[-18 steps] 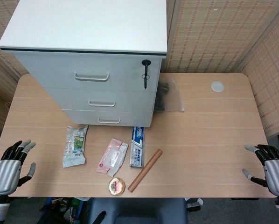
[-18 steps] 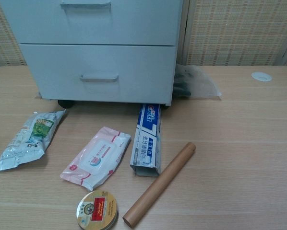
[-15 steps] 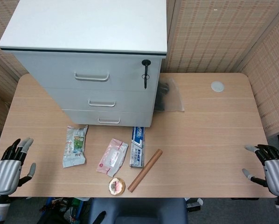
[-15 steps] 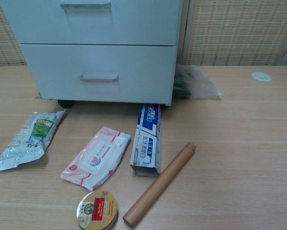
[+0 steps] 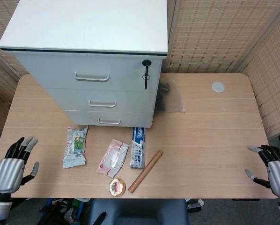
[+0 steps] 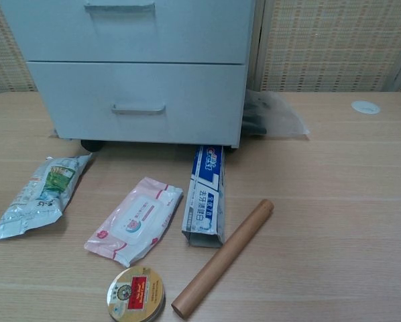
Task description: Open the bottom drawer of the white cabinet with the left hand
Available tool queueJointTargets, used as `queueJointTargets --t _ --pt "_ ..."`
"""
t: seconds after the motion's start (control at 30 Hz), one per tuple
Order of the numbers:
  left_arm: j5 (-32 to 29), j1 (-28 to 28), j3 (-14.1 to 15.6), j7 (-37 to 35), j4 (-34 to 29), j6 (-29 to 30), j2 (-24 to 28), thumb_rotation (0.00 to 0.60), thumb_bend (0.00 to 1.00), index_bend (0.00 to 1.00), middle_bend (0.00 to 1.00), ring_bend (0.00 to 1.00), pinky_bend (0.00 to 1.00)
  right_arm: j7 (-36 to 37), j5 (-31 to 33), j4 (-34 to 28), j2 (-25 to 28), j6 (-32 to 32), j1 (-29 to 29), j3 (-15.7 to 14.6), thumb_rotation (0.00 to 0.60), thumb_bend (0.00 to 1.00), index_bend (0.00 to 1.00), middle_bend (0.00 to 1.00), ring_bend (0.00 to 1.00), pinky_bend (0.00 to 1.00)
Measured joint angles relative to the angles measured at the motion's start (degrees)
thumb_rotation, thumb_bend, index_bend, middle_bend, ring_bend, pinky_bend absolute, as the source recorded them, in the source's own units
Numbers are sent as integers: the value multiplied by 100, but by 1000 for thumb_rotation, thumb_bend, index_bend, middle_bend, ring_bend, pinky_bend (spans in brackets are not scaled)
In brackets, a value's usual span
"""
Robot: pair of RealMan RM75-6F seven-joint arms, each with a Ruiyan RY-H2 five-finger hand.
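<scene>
White cabinet (image 5: 91, 61) at table's far left, bottom drawer (image 5: 107, 119) shut. Left hand (image 5: 11, 166) is still at the table's near-left edge, fingers apart, empty; reach not begun.

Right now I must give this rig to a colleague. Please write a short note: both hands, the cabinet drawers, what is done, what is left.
Left hand: open, holds nothing, at the near left table edge, far from the cabinet.
Right hand: open, holds nothing, at the near right edge.
White cabinet: all drawers closed; bottom drawer handle untouched.
Toothpaste box lies just before the cabinet's right front corner and may block the drawer.
Done: nothing. Left: reach, grip the handle, pull.
</scene>
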Motion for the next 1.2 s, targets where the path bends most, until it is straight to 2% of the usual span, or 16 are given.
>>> queueJointTargets --t 0.07,0.1,0.3,0.43,0.53,0.7,1.0,1.2 --pt "36 -83 -24 -70 27 -81 8 600 445 159 148 135 141 -24 -4 -24 26 5 7 12 600 148 268 335 208 184" --pt "56 -152 -47 -133 49 -149 14 600 445 175 201 183 191 -41 -6 -42 44 5 12 19 600 148 268 335 208 184" --pt "160 -621 -175 -608 214 -660 29 600 445 244 563 489 618 -141 -15 -139 108 -6 34 37 600 148 268 335 208 184" --pt "238 -1062 -271 -874 383 -1123 -13 600 453 258 785 725 824 -206 -7 -195 125 -31 38 33 600 148 269 335 208 184" --pt "257 -1404 -348 -1106 507 -1489 -98 600 504 259 888 838 935 -247 -1 -231 133 -42 38 28 600 148 269 335 208 184" --pt "160 -1898 -468 -1312 663 -2093 -274 600 586 243 958 928 1000 -293 29 -275 158 -41 23 29 600 148 268 335 208 184" --pt "-462 -2675 -661 -1310 925 -3152 -604 600 618 178 964 934 1000 -308 128 -291 181 -99 18 41 600 148 268 335 208 184" --pt "-763 -3020 -762 -1273 1183 -3475 -848 600 618 166 964 934 1000 -317 176 -312 225 -136 21 52 600 148 268 335 208 184"
